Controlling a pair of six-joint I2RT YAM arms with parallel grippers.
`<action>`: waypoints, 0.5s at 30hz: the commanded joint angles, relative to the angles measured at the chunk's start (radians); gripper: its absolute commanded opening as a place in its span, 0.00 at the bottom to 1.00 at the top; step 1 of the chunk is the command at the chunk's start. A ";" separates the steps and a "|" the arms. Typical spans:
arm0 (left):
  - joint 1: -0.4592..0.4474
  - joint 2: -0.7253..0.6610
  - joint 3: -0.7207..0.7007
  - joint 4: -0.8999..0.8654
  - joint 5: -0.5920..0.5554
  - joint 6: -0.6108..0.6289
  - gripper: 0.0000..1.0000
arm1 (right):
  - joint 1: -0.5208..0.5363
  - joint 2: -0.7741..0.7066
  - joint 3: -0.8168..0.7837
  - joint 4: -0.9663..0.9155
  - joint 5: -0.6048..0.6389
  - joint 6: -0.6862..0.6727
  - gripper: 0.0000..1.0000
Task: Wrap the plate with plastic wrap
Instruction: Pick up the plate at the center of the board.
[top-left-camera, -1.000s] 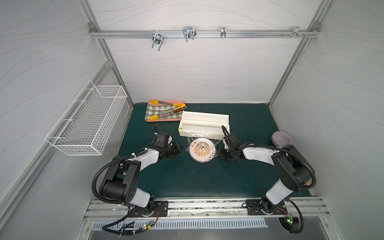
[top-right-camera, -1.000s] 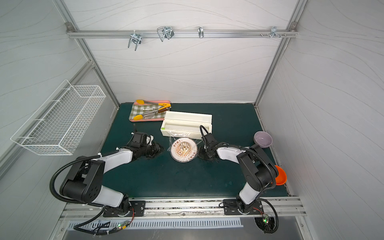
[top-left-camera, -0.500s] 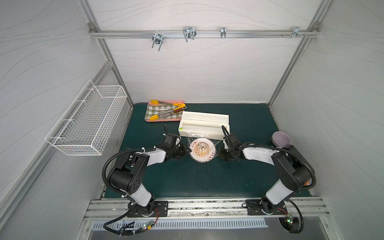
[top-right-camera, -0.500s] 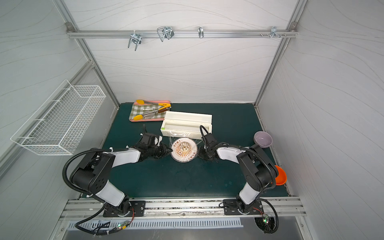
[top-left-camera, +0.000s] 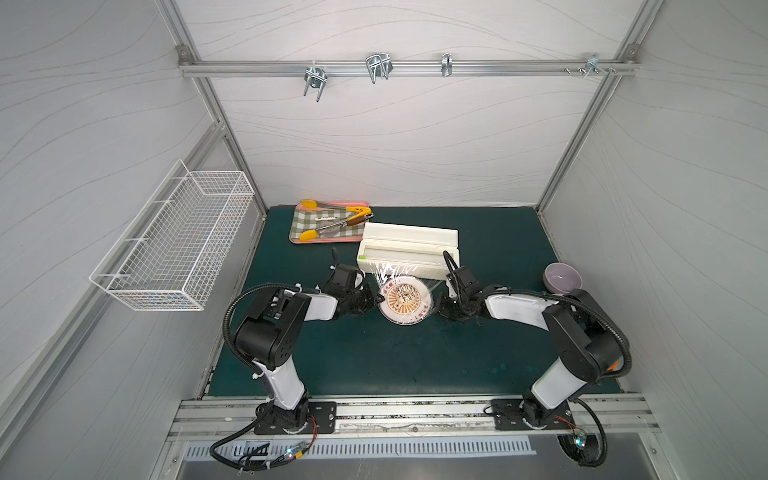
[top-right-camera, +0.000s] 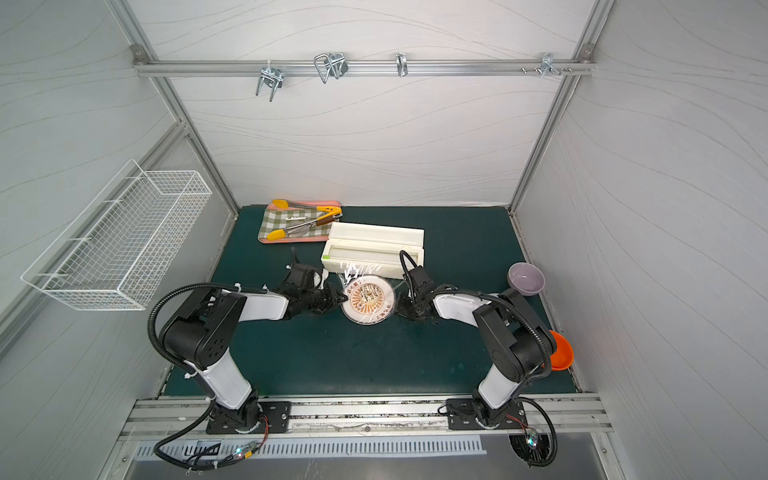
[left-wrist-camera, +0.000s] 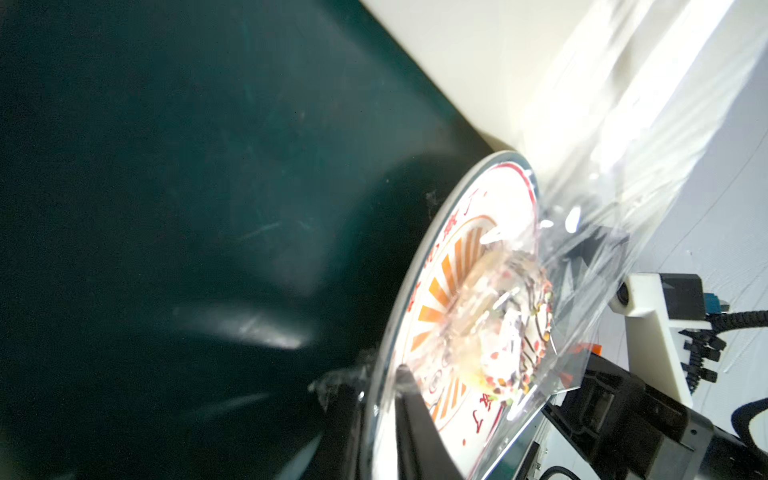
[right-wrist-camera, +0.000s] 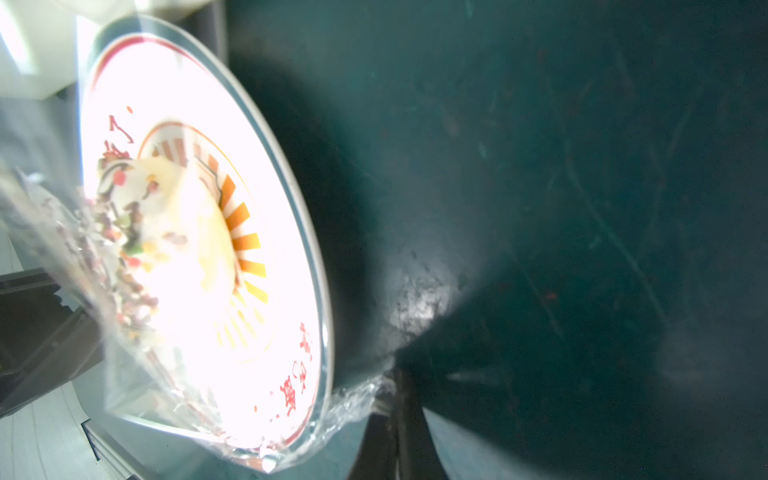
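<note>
From my station, the dark green table mat fills the floor of the cell, and a white wire basket hangs on the left wall. At the back of the mat lies the long cream-white rectangular dispenser box, with a pink tray lined with checked cloth just beside it, holding yellow-tipped tongs.

The round white plate with an orange sunburst print sits flat on the mat just in front of the box, between my two arms. The thin transparent plastic wrap runs from the box down over the plate and drapes the small sprinkled food piece.

A lilac bowl stands near the right wall and an orange bowl shows behind the right arm.

The left gripper straddles the plate's rim with a narrow gap; I cannot tell whether it clamps. The right gripper is pinched tight on a bunched edge of the wrap, at the plate's opposite rim.
</note>
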 joint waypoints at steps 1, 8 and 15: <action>0.002 0.021 -0.020 0.114 0.005 -0.043 0.12 | -0.006 0.115 -0.037 0.065 0.149 0.031 0.00; 0.003 -0.033 -0.087 0.251 0.032 -0.173 0.00 | -0.007 0.028 -0.163 0.206 0.132 0.121 0.00; 0.005 -0.167 -0.132 0.219 0.052 -0.223 0.00 | -0.007 -0.086 -0.239 0.188 0.131 0.189 0.00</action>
